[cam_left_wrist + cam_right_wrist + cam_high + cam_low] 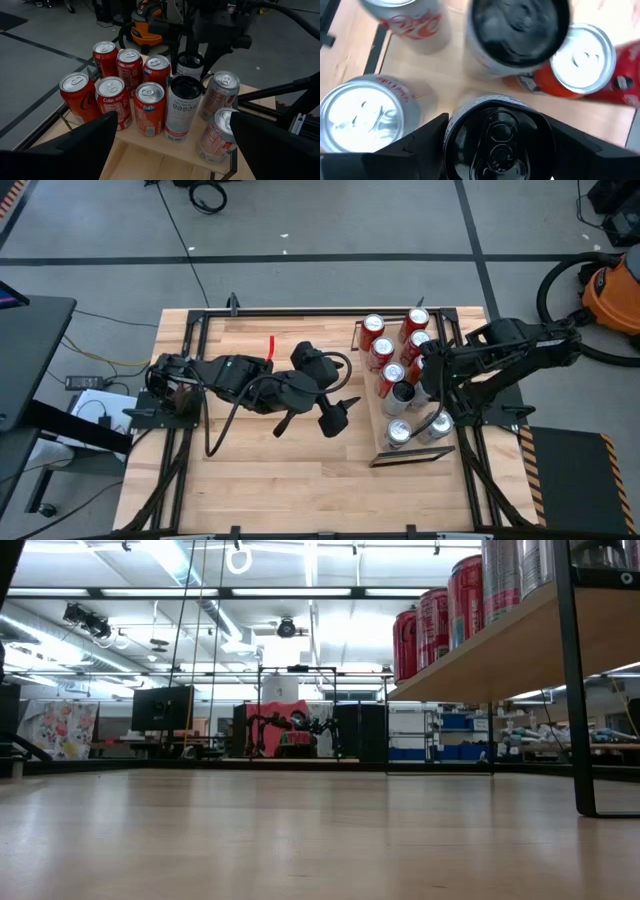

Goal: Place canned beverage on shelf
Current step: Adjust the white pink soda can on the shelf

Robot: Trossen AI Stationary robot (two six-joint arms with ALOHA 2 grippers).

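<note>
- Light plank tabletop (300, 470) with black metal rails (180, 480) sits on a grey floor; an orange shop vacuum (612, 292) stands at about 2 o'clock from the table's middle in the high view.
- On the table's right half lies the shelf (378, 430) — a light-wood board with thin dark rims at its short ends — carrying a cluster of cans.
- Readable labels come from the wrist views: one red can says "Coke" (113, 100), the red can beside it says "Fanta" (149, 107), and another red can (77, 95) bears a black Coca-Cola-style script. A tall black-topped can (182, 105) says "CELSIUS"; silver cans (220, 92) with red lettering stand at its other side.
- The right gripper (497, 150) is over the shelf, its jaws set on either side of a black-topped can (498, 137) — the right wrist view shows the fingers hugging the can's sides, gripping it.
- The left gripper (335, 415) hovers near the table's centre, at 9 o'clock from the shelf, jaws spread wide and holding nothing.
- The low view alone shows the shelf board raised on a dark leg (570, 680), red cans (435, 625) above, and a lab with ceiling lights (170, 560) and monitors (160, 708) behind.
</note>
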